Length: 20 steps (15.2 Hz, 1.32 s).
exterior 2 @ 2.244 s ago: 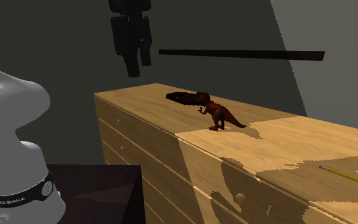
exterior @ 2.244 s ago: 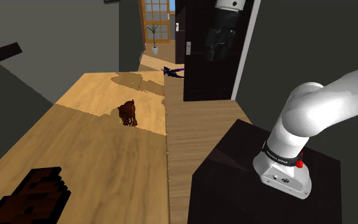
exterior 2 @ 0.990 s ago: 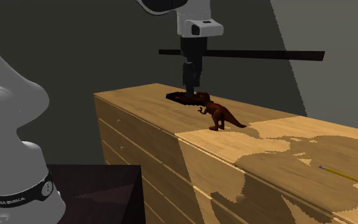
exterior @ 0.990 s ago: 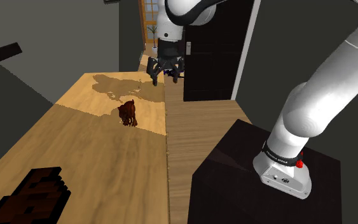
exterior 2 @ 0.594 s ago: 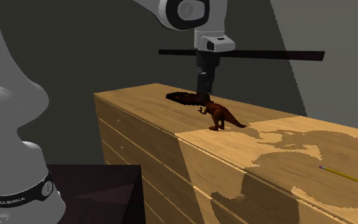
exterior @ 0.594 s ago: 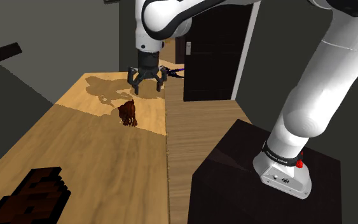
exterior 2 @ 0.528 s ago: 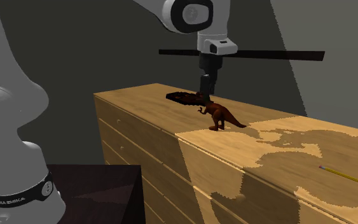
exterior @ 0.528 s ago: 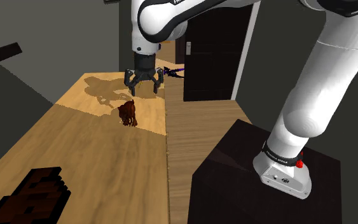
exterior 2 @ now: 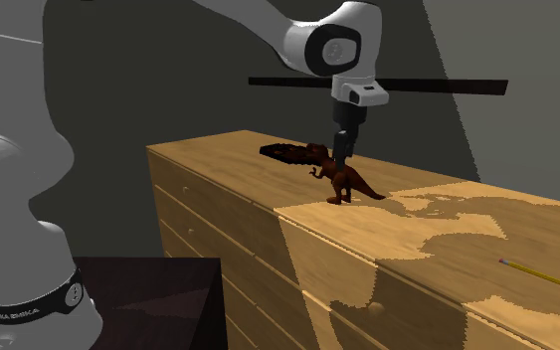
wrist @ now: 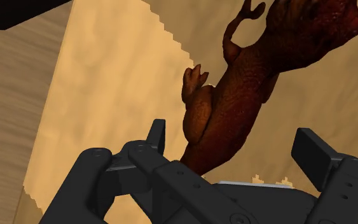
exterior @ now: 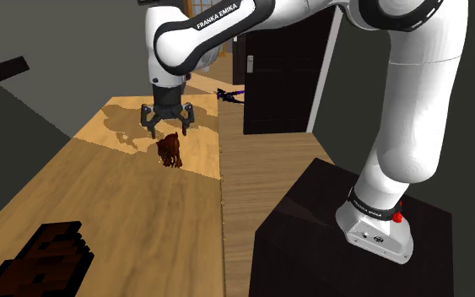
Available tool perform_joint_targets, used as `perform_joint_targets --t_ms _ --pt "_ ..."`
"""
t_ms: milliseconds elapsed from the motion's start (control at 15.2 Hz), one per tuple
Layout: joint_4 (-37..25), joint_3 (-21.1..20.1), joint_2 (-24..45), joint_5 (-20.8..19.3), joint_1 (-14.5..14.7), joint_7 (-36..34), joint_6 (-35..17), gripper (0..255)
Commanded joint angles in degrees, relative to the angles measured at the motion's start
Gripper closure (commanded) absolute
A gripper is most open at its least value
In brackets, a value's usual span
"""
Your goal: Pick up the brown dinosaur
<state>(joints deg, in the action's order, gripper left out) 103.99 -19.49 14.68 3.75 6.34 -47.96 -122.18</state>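
1. The brown dinosaur [exterior: 170, 150] stands upright on the pale wooden top of a dresser [exterior: 143, 211], near the edge facing the arm.
2. In the wrist view the dinosaur [wrist: 247, 89] has a rough, scaly reddish-brown hide, a thick body, small clawed forelimbs and a bulky head.
3. The gripper [exterior: 166, 125] hangs just above the dinosaur, pointing down. Its angular black fingers [wrist: 157, 135] are spread wide, with the toy's body lying between them in the wrist view. Neither finger touches it, and the gripper holds nothing.
4. The second exterior view shows the dresser's front with drawers and a round knob [exterior 2: 372, 308], and a yellow pencil [exterior 2: 541, 278] lying well apart from the dinosaur [exterior 2: 340, 179].
5. The shoulder view shows a dark brown blocky thing [exterior: 37, 257] on the dresser's near end, a dark door [exterior: 277, 67] and the black stand [exterior: 311, 245].
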Motion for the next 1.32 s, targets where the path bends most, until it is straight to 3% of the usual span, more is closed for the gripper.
perform_joint_targets --t_ms 0,396,462,1254 --pt "0.59 0.07 0.63 -0.15 0.08 -0.1 -1.21 0" --pt "2.33 0.21 2.05 -0.53 0.24 -0.03 -4.32 0" --pt "2.21 0.23 2.16 -0.56 0.25 -0.04 -4.3 255" --pt "1.22 0.11 1.09 -0.27 0.13 -0.07 -2.29 255"
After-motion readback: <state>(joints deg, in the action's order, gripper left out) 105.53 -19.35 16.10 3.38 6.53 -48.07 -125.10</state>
